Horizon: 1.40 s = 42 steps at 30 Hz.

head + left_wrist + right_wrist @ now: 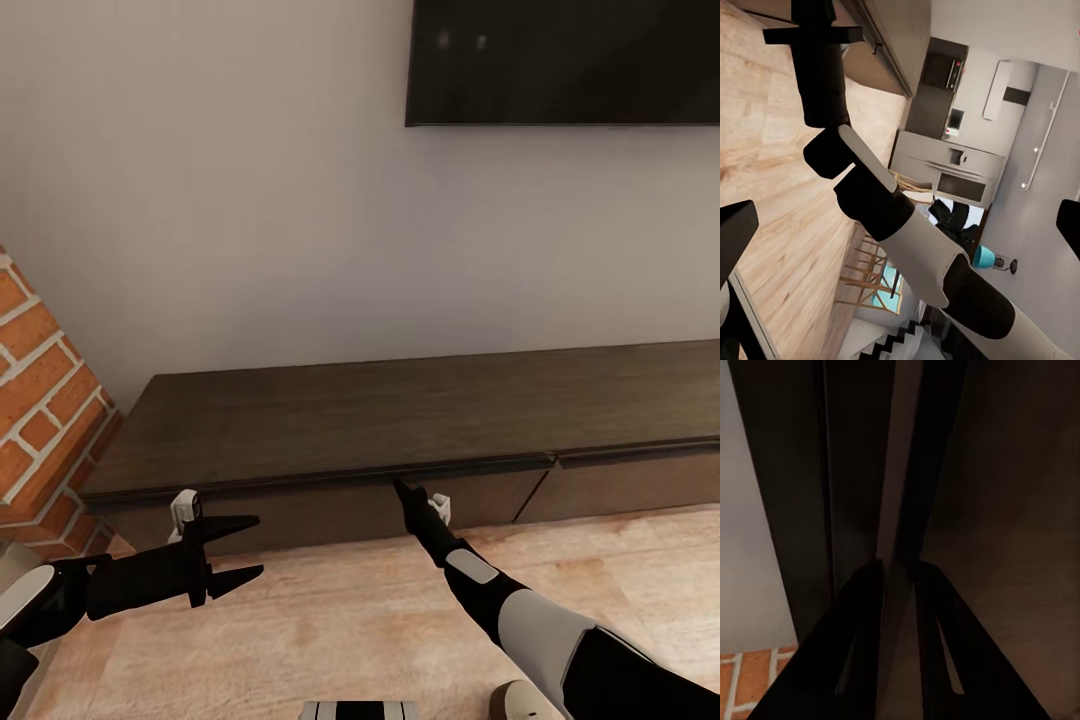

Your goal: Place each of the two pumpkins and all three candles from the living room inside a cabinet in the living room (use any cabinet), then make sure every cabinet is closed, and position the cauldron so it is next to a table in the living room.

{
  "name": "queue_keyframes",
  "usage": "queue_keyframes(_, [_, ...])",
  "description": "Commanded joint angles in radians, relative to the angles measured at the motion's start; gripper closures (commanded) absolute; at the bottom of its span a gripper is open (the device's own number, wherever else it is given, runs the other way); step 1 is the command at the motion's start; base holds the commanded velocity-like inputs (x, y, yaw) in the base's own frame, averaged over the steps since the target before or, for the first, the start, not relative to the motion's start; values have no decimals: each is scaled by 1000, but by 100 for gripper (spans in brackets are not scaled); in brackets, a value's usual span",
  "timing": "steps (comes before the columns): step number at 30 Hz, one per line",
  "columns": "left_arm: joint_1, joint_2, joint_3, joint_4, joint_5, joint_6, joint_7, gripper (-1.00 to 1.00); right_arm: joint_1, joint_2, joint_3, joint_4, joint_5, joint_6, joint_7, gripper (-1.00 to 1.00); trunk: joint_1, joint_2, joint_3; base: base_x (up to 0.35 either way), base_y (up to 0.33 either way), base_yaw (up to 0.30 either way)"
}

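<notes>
Cabinet (420, 440) runs along the wall under the TV (565, 60), drawer fronts shut. Right gripper (405, 492) sits at the top lip of the left drawer front, fingers nearly together; whether they pinch the edge I cannot tell. Left gripper (245, 548) hangs apart and empty over the floor (380, 620). Risk: thin lip, slim purchase, so fingers could slip off on a pull.
</notes>
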<state>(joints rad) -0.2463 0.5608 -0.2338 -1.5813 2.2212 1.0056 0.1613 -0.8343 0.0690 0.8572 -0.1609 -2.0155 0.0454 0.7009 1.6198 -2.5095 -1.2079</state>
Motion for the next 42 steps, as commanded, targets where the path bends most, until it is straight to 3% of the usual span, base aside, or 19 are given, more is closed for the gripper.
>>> queue_keyframes(1, [-1, 1, -1, 0, 11, 1, 9, -100, -2, 0, 0, -10, -14, 8, 11, 100, 0, -1, -1, 0, 0, 0])
queue_keyframes(25, [-1, 0, -1, 0, 11, 1, 9, -100, -2, 2, 1, -11, -11, 8, -4, 100, 0, -1, -1, -2, 0, 0])
queue_keyframes(42, [-1, 1, -1, 0, 10, 1, 9, -100, 0, -1, -1, -11, -12, 39, -4, 100, 0, -1, -1, -216, 0, 0])
